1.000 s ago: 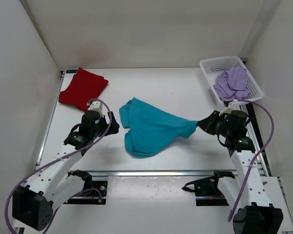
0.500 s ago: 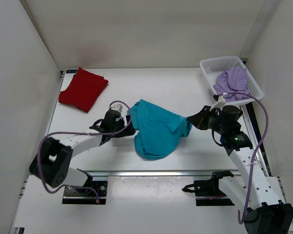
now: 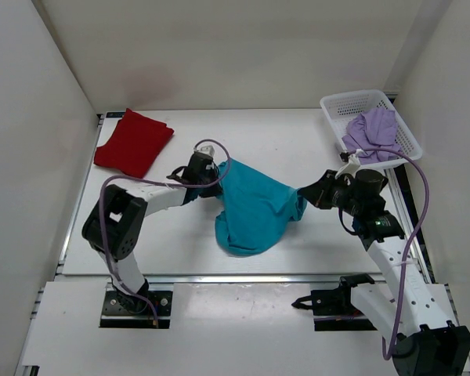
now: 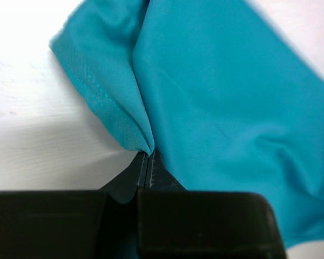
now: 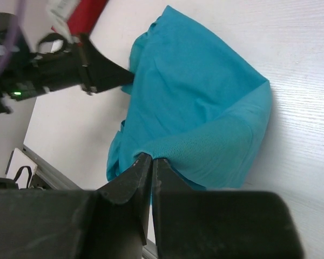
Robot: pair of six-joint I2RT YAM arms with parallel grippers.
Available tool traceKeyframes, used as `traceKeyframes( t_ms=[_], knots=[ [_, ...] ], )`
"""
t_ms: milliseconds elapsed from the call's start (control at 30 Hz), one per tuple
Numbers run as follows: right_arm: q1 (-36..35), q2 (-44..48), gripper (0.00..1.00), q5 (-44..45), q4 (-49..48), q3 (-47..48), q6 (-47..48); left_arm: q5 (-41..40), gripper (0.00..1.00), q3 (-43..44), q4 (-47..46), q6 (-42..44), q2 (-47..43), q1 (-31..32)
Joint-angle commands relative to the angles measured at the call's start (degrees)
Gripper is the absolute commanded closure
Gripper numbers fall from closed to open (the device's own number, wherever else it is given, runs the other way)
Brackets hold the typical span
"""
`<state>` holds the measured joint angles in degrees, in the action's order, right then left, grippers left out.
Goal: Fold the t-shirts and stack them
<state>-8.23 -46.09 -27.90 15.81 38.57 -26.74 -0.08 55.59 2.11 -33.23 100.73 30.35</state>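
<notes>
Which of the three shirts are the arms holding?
The teal t-shirt mid-table, pinched at opposite sides by left tool and right tool. The red t-shirt lies alone far left; the lavender t-shirt sits in the basket.

The teal t-shirt (image 4: 232, 108) runs off the left wrist view's top and right edges. The red t-shirt (image 5: 89, 9) is a cropped blur atop the right wrist view.

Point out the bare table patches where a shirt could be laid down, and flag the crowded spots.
Widest bare table lies at the back, between the red shirt and the basket. A narrower strip runs along the near edge in front of the teal shirt. Crowded: the middle, where left gripper and right gripper pinch that shirt.
</notes>
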Motion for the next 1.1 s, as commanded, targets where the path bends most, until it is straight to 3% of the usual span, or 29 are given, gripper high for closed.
traceKeyframes(
  t_ms=[0,133,333,567,700,800,867,933,1067],
  knots=[
    [2.07,1.52,1.00,-0.14,-1.49,3.00,0.38,-1.77,1.00,7.67,5.95,3.69,-12.19,-0.29],
    [3.05,1.26,1.00,2.06,0.97,6.16,1.07,-4.92,1.00,16.55,19.05,8.44,-22.04,-1.87],
    [4.53,2.31,1.00,1.72,2.12,8.10,0.91,-4.23,1.00,17.79,27.32,9.85,-35.58,-4.77],
    [1.91,2.40,1.00,3.99,3.96,12.05,1.95,4.03,1.00,34.98,37.60,10.38,-36.48,-15.32],
    [2.25,1.27,1.00,6.10,3.52,11.62,2.66,2.80,1.00,43.28,37.54,11.00,-32.37,-14.71],
    [3.92,-1.72,1.00,3.13,2.38,9.61,2.05,4.55,1.00,41.10,32.63,10.03,-26.58,-16.54],
    [3.57,-2.60,1.00,3.11,0.72,8.98,1.96,0.46,1.00,40.04,27.70,10.81,-19.03,-14.11],
    [2.52,-3.83,1.00,4.51,0.97,9.33,1.78,-3.50,1.00,44.93,28.90,12.84,-10.26,-11.82],
    [0.42,-5.59,1.00,6.80,1.76,10.74,2.31,-5.99,0.97,68.08,36.71,14.77,10.75,-9.17]
  ],
)
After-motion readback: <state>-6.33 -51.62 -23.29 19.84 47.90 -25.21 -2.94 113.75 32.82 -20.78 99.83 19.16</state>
